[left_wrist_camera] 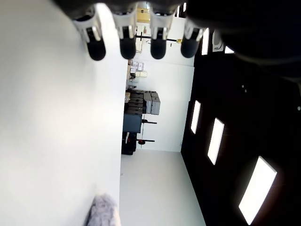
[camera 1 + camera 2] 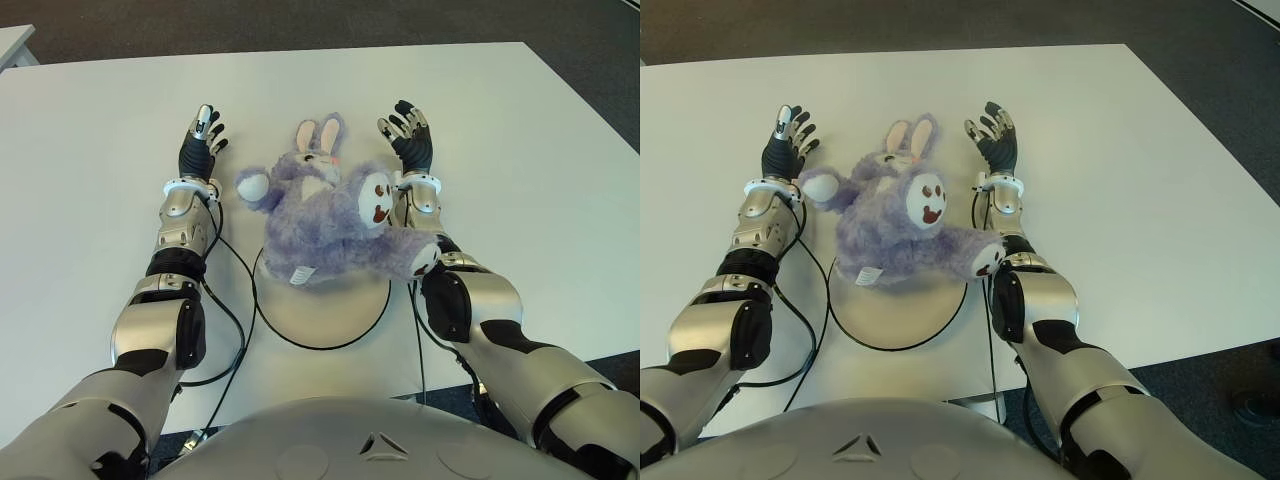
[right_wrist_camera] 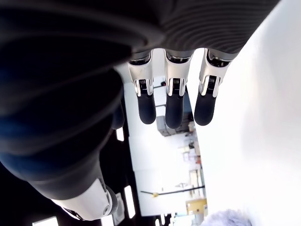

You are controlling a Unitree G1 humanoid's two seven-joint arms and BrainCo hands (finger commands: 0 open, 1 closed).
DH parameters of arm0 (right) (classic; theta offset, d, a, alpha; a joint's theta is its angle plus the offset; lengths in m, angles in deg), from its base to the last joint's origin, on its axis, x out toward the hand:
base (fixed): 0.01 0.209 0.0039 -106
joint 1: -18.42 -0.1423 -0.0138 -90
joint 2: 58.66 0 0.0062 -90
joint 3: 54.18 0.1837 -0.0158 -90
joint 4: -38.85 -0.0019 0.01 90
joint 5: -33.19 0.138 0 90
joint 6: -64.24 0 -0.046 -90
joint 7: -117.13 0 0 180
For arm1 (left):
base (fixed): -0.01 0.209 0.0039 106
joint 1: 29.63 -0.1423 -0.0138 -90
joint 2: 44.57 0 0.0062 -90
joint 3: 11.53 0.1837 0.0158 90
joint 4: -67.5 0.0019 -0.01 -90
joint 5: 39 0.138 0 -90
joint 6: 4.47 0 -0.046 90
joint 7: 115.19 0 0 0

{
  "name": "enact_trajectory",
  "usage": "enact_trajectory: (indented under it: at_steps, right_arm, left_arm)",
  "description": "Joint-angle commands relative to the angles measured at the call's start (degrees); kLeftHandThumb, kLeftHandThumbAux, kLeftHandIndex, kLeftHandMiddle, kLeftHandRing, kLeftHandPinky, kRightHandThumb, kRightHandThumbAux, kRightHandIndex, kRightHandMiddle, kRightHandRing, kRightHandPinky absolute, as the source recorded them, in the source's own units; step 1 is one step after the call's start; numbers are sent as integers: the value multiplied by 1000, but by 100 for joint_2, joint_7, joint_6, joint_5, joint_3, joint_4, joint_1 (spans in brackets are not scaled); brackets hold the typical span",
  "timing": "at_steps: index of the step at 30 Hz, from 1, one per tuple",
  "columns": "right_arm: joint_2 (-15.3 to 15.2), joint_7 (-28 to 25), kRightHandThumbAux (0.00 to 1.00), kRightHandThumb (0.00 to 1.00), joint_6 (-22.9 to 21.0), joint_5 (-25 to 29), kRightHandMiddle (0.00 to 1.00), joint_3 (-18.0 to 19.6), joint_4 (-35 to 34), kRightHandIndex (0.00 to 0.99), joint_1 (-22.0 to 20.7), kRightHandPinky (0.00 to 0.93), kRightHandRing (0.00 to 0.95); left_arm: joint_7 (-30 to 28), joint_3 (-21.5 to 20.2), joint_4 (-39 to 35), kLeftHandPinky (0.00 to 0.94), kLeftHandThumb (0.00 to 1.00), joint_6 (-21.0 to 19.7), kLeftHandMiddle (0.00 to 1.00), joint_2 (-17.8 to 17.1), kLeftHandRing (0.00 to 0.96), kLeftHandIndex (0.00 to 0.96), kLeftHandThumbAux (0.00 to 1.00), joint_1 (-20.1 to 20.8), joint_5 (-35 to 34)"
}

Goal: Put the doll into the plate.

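White desk (image 2: 520, 130), dark floor beyond its far edge.
Left hand (image 2: 201, 140) and right hand (image 2: 408, 137) flat, fingers spread, empty, flanking fluffy purple rabbit doll (image 2: 330, 215) sprawled over far rim of round white plate (image 2: 330, 310) near front edge.

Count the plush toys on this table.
1: a purple bunny doll lying partly over the far edge of the round plate, between the open left hand and open right hand. None appear hidden.
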Motion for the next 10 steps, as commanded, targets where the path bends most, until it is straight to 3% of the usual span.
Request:
enact_trajectory:
  at_steps: [1, 10]
  right_arm:
    - [10, -31, 821, 344, -16, 42, 157, 29, 74, 180, 214, 200, 158]
    - [10, -131, 806, 336, -103, 65, 147, 37, 79, 143, 208, 179, 147]
  left_arm:
    - [58, -17, 208, 0, 0, -194, 15, 29, 0, 0, 306, -249, 29]
    - [49, 3, 196, 0, 0, -192, 6, 19, 0, 0, 304, -262, 53]
